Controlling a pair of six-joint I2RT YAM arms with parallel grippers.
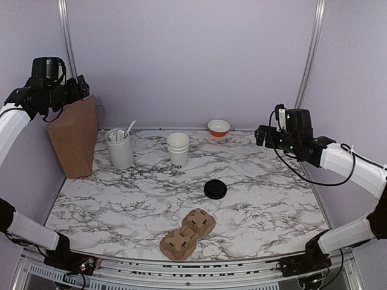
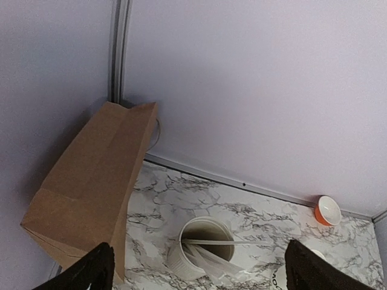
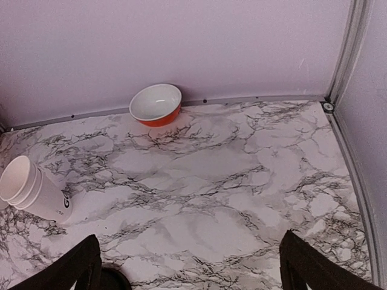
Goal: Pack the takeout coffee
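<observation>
- Left gripper (image 1: 80, 89): was raised high at the far left, above the paper bag. Its fingers stood wide apart and held nothing.
- Paper bag (image 1: 75, 136): brown, lay on its side against the left wall with its handle end toward the back. Nothing of the order could be seen inside it, though its interior was mostly hidden.
- Utensil canister (image 1: 120, 148): a grey-white cup of pale utensils just right of the bag; not part of the coffee.
- Takeout cups (image 1: 178, 150): white and nested in one upright stack near the back centre of the marble table (image 1: 272, 199). They had no lids on and were well apart from the carrier.
- Cup carrier (image 1: 188, 234): moulded brown pulp, lay near the front edge with its wells empty.
- Black lid (image 1: 215, 189): lay flat on the table between the cups and the carrier, touching neither. Whether it was one lid or several stacked could not be told.
- Orange-and-white bowl (image 1: 218, 127): sat at the back wall and took no part in the task.
- Right gripper (image 1: 261, 136): hovered at the right side above the table, jaws fully spread and empty.
- Progress, as judged: packing had not begun. Separating the cups, lidding them, seating them in the carrier and any bagging all remained to be done.
</observation>
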